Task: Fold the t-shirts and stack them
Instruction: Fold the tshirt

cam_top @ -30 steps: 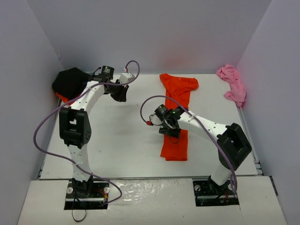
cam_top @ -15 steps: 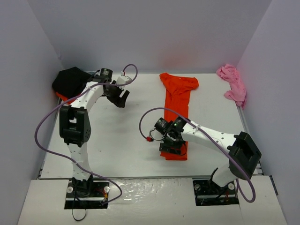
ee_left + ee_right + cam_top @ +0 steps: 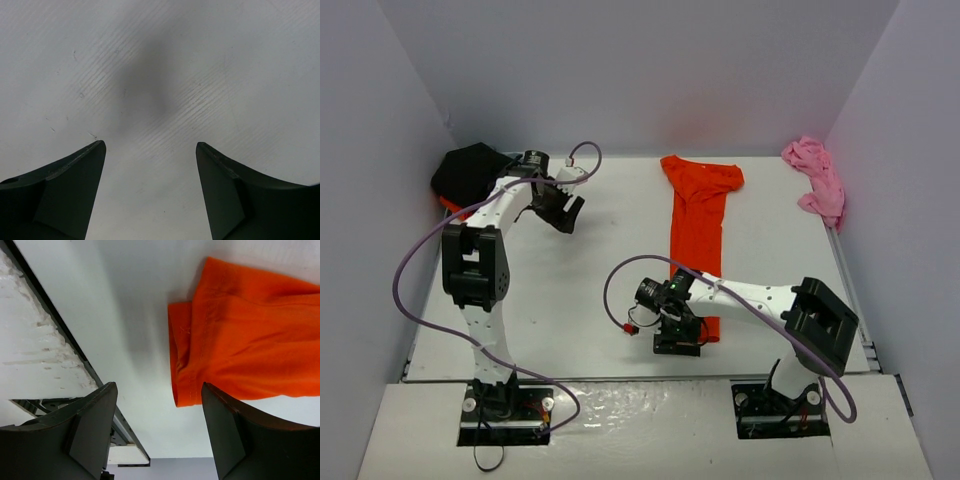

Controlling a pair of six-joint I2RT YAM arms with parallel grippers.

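No readable text, label, brand, number or sign in any of the three views. Every surface in frame is plain (any fine marking is too small to make out).

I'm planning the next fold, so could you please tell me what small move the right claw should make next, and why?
Probably lower the right claw and close it on the near end of the orange shirt. The claw is open and empty, and that end of the long folded strip lies right under it, not yet gripped.
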